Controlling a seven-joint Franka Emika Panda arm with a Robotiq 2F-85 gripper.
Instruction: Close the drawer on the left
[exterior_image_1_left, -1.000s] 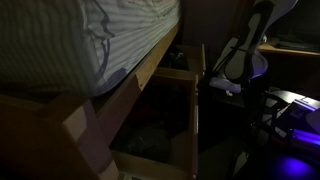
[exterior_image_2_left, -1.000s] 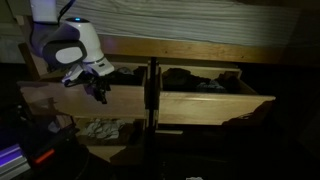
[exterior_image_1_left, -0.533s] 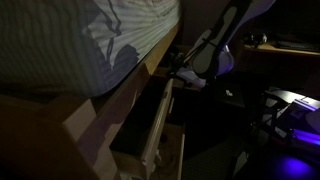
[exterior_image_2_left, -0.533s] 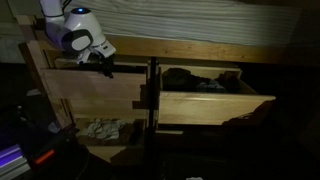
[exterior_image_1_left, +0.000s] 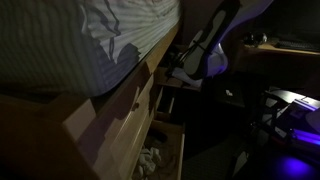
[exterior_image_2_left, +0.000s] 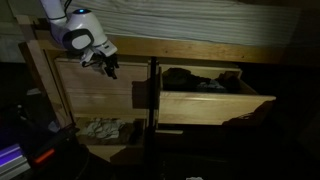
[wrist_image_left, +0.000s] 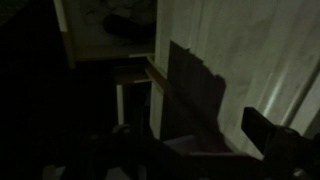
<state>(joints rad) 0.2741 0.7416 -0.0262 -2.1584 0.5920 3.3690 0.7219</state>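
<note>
Though the room is dim, the drawer (exterior_image_2_left: 95, 92) is easy to find in an exterior view. It is the upper one on the far side of the centre post (exterior_image_2_left: 150, 100) from the open neighbour drawer (exterior_image_2_left: 210, 105), and its long plain front looks level with the bed frame, or very nearly so. The gripper (exterior_image_2_left: 108, 66) sits at the top edge of that front, near the middle, and appears to be touching the wood. I cannot tell from where I stand whether its fingers are spread or drawn together, and the wrist view is too dark to settle it. My guess is that only the last bit of the push remains. To finish it well, the arm should press straight in along the drawer's travel, not down and not towards the post. Contact far off the middle could skew a thin plywood box on its runners. Keeping the contact near the middle of the panel would spread the load better. A slow push that ends once the front meets the frame seems wise. Below, on the same side of the post, a lower drawer (exterior_image_2_left: 100, 128) stands out with cloth in it, so the arm should keep above that.
</note>
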